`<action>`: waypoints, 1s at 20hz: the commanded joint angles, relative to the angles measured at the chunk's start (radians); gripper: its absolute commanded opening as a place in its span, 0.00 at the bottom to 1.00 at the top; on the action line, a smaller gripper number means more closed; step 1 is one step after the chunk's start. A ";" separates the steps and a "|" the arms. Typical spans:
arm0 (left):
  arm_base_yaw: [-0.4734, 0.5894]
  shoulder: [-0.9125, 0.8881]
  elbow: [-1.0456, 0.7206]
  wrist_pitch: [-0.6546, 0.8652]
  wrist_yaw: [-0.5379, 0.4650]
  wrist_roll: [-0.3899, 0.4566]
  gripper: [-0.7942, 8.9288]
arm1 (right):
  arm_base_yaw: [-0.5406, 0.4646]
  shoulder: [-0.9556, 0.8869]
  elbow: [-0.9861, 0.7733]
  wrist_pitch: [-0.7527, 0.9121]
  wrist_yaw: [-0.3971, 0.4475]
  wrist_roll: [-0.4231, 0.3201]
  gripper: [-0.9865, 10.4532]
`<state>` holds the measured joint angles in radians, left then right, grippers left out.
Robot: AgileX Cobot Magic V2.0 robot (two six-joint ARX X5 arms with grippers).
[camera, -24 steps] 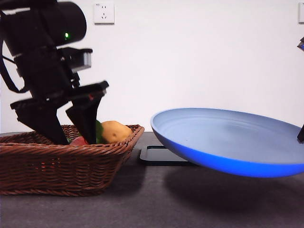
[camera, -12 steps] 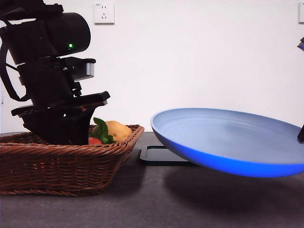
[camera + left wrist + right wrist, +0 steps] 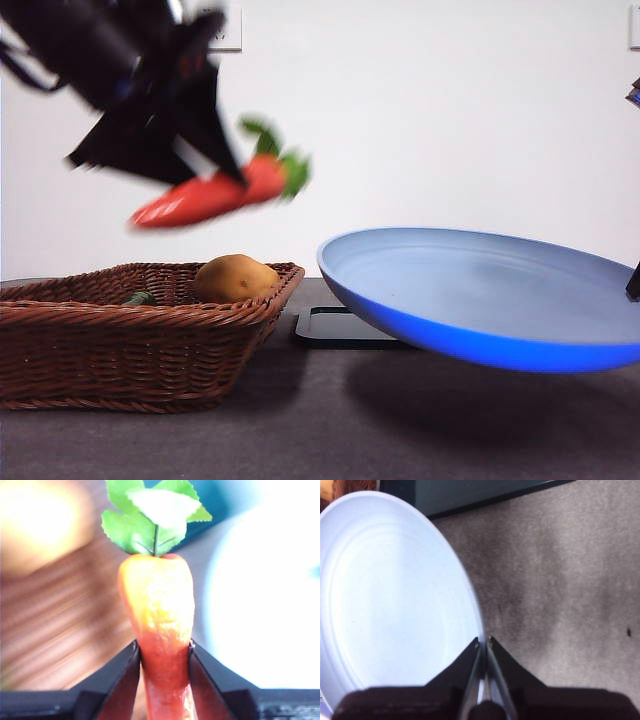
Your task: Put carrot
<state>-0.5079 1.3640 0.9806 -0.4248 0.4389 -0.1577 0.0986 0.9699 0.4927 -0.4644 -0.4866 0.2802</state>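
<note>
above the basket (image 3: pixel 120 330) — left hand (image 3: pixel 164 652) pinching the carrot (image 3: pixel 159 625).

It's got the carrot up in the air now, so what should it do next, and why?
Probably carry it sideways toward the blue plate. The left hand grips the carrot above the basket, clear of the potato, and the right hand holds the plate tilted beside it.

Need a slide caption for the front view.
Left gripper carries carrot above basket; right gripper holds blue plate.
</note>
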 commanded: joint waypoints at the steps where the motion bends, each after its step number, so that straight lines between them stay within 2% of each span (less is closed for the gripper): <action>1: -0.063 0.004 0.012 0.126 0.119 -0.048 0.18 | 0.001 0.004 0.011 0.011 -0.006 0.011 0.09; 4: -0.183 0.019 0.012 0.244 0.083 -0.082 0.18 | 0.001 0.004 0.011 0.010 -0.012 0.019 0.09; 7: -0.300 0.058 0.012 0.267 -0.042 -0.081 0.15 | 0.001 0.005 0.011 0.006 -0.011 0.018 0.09; 9: -0.352 0.098 0.012 0.267 -0.085 -0.078 0.16 | 0.002 0.005 0.011 -0.008 -0.011 0.018 0.09; 14: -0.383 0.149 0.012 0.247 -0.154 -0.077 0.16 | 0.013 0.005 0.011 -0.067 -0.011 0.006 0.09; 15: -0.383 0.156 0.012 0.240 -0.175 -0.076 0.19 | 0.018 0.005 0.011 -0.071 -0.011 0.006 0.09; 17: -0.383 0.167 0.012 0.222 -0.179 -0.074 0.23 | 0.041 0.005 0.011 -0.072 -0.011 0.007 0.09; 20: -0.383 0.177 0.012 0.198 -0.179 -0.074 0.23 | 0.084 0.004 0.011 -0.072 -0.011 0.020 0.09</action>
<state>-0.8787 1.5234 0.9810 -0.2337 0.2615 -0.2302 0.1818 0.9691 0.4927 -0.5465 -0.4896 0.2920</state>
